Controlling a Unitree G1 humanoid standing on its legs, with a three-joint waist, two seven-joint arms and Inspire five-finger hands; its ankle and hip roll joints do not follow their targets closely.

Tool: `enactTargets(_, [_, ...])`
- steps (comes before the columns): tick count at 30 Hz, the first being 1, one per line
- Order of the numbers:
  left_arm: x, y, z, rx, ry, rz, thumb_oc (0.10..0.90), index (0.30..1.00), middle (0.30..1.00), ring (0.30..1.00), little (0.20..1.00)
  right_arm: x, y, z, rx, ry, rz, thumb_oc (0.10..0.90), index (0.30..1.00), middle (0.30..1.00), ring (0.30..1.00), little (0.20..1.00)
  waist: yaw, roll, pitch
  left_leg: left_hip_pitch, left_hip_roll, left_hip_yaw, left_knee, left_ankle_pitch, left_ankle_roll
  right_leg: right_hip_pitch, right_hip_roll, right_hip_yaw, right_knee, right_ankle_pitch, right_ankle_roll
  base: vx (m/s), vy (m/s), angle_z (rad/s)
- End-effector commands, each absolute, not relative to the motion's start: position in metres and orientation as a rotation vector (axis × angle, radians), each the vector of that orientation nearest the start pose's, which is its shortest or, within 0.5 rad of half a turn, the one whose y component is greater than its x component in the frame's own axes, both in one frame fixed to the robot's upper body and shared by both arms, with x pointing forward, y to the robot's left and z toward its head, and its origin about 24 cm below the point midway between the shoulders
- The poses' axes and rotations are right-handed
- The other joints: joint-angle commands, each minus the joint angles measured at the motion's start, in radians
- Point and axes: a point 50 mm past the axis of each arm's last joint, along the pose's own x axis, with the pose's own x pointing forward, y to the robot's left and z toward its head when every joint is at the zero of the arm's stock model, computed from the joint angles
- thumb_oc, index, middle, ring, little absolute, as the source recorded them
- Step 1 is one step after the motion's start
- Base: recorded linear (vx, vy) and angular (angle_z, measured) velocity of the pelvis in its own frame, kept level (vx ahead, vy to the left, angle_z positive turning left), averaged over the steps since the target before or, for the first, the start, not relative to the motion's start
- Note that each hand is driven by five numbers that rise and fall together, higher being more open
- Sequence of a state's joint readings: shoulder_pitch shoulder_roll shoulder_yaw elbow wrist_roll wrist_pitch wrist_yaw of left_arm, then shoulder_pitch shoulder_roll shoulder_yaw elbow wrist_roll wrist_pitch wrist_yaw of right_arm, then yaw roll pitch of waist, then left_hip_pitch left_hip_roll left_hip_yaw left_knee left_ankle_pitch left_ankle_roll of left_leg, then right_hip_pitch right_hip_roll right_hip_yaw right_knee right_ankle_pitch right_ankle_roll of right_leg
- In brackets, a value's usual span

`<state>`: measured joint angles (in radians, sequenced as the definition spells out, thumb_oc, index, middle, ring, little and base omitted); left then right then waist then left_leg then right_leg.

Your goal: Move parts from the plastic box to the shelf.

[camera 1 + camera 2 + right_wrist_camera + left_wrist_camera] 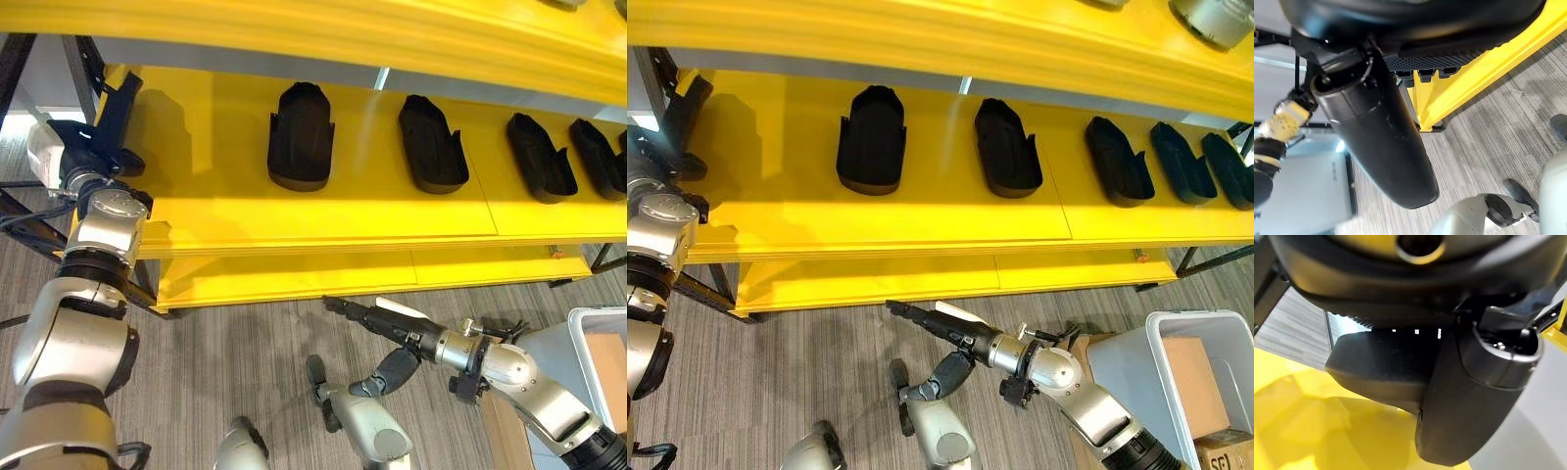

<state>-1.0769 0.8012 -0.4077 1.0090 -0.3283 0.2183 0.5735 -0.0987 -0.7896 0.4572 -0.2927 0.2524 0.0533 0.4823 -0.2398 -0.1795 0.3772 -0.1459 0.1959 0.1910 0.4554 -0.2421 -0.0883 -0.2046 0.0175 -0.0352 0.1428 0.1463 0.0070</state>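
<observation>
Five parts (871, 140) (black) on shelf (921, 220)

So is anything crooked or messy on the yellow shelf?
Nothing is spilled or broken. The black parts sit in a row on the yellow shelf, but not evenly: the first part stands straight, while the next part and the ones to its right lean at a slant. The left robot hand holds another black part at the shelf's end.

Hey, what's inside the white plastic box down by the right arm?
In the white plastic box, a brown cardboard piece stands against the inner wall. No black parts are visible there. The box's bottom is cut off by the picture's edge, so what lies deeper cannot be told.
</observation>
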Motion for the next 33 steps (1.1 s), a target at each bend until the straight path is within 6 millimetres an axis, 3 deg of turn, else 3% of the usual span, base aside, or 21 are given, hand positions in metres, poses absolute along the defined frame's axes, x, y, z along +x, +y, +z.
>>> enactTargets(1, [0.362, 0.34, 0.278, 0.694, -0.212, 0.894, 0.4, 0.3, 0.3, 0.3, 0.3, 0.225, -0.121, 0.135, -0.567, -0.244, 1.087, 0.9, 1.0, 1.0, 1.0, 1.0, 0.017, 0.001, -0.029, 0.027, -0.125, 0.094, -0.069, 0.012, 0.14, 0.008, -0.016, -0.008, 0.026, -0.094, 0.122, 0.15, -0.108, 0.1])
enactTargets(12, [0.364, 0.337, 0.264, 0.692, -0.184, 0.868, 0.4, 0.3, 0.3, 0.3, 0.3, 0.23, -0.112, 0.134, -0.546, -0.202, 1.132, 0.9, 1.0, 1.0, 1.0, 1.0, 0.028, 0.017, -0.019, 0.017, -0.098, 0.11, -0.033, 0.02, 0.124, 0.037, -0.016, -0.03, 0.043, -0.127, 0.096, 0.05, -0.019, -0.01])
enactTargets(19, [0.368, 0.331, 0.266, 0.703, -0.187, 0.867, 0.4, 0.3, 0.3, 0.3, 0.3, 0.231, -0.106, 0.131, -0.537, -0.209, 1.164, 0.9, 1.0, 1.0, 1.0, 1.0, 0.026, 0.016, 0.002, -0.024, -0.09, 0.112, 0.006, 0.011, 0.121, 0.009, -0.015, -0.032, 0.064, -0.137, 0.093, -0.03, -0.019, 0.0])
enactTargets(33, [0.38, 0.303, 0.266, 0.736, -0.207, 0.819, 0.4, 0.3, 0.3, 0.3, 0.3, 0.232, -0.098, 0.13, -0.515, -0.22, 1.172, 0.9, 1.0, 1.0, 1.0, 1.0, 0.01, 0.008, 0.034, -0.091, -0.062, 0.126, 0.093, -0.013, 0.119, -0.037, -0.011, -0.032, 0.112, -0.163, 0.083, -0.02, -0.036, -0.05])
